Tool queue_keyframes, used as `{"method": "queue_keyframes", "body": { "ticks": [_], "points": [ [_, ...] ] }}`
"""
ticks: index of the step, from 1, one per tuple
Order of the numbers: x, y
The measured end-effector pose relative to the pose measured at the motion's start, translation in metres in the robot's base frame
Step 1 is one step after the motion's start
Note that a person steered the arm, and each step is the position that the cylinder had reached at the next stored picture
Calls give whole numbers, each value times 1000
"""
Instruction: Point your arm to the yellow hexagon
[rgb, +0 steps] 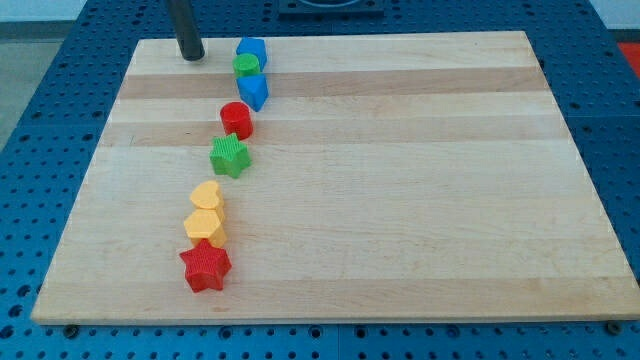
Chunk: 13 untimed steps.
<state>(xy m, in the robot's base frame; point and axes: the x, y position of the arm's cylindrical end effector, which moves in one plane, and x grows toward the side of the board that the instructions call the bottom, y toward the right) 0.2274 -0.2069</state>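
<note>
My tip stands near the top left corner of the table, on bare wood, just left of the top of a line of blocks. The tool is only a straight dark rod with nothing that spreads or pinches, so it holds nothing; it touches no block here.

The blocks run in a loose chain from the view's top toward the bottom left. At the top a blue block (shape hard to make out), a small green block and a second blue block sit pressed together. Below them stand a red cylinder and a green star, each a little apart from its neighbours. Further down a yellow heart touches the yellow hexagon, and a red star sits right against the hexagon's lower side.

The hexagon, the thing I am to point to, lies well apart from my tip, low on the left side of the table. I judge the step barely begun: the tip needs to travel toward the view's bottom, and the clear strip of wood left of the chain looks like the safest path, since cutting through the line would knock the cylinder or green star.

The table is pale wood with darker grain bands, resting on a blue perforated base (visible on all sides).
</note>
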Motion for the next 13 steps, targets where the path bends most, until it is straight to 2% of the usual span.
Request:
{"method": "queue_keyframes", "body": {
  "ticks": [4, 5, 6, 7, 10, 11, 12, 13],
  "points": [
    [-6, -13],
    [-32, -9],
    [-36, 0],
    [-29, 46],
    [36, 193],
    [52, 215],
    [74, 275],
    [94, 295]
  ]
}}
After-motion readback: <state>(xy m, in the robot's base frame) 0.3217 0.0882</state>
